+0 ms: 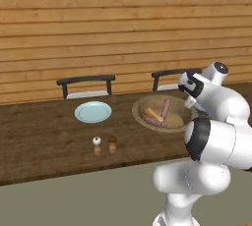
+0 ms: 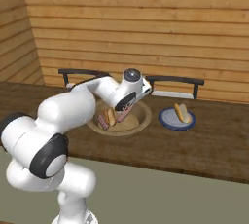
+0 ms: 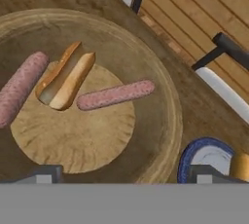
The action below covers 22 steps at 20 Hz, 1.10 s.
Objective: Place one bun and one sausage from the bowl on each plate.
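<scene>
the gripper (image 3: 124, 174) hangs over the wooden bowl (image 3: 160, 86) with its jaws spread wide and nothing between them. in the bowl lie a bun (image 3: 65, 75) and two sausages (image 3: 115, 94). a dark-rimmed plate (image 2: 168, 121) to the right carries another bun (image 2: 182, 113), and a pale blue plate (image 1: 93, 111) sits left.

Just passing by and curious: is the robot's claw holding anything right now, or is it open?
Gripper: open and holding nothing, above the bowl, where a bun and two sausages lie.
</scene>
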{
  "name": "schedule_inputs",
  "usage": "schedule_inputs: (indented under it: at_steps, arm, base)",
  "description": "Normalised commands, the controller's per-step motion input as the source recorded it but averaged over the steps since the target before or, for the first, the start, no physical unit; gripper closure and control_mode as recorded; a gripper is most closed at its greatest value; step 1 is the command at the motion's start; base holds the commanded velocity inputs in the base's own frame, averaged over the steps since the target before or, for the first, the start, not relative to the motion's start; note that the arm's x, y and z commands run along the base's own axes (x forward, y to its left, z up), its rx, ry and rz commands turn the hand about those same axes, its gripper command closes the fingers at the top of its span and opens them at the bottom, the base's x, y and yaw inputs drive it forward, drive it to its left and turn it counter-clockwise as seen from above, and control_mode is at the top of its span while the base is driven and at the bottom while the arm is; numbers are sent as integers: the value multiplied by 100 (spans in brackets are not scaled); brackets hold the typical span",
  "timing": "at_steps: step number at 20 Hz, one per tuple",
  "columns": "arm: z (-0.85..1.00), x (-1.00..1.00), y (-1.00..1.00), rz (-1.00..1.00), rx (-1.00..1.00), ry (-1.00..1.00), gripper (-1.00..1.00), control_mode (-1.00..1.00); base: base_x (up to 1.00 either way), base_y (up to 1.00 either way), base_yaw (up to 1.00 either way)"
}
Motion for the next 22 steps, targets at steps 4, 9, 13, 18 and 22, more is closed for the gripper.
schedule_inputs:
  at_steps: [4,9,13,18,22]
  arm:
    - [15,31,98,-1,5,0,-100,-100]
    - [0,26,82,0,4,22,-100,-100]
    - [-6,15,10,7,0,46,-100,-100]
    - [-52,29,1,12,3,37,-100,-100]
    - [-46,3,28,1,8,7,-100,-100]
  base:
    - [0,0,0]
    - [0,0,0]
    - [0,0,0]
    - [0,0,0]
    - [0,0,0]
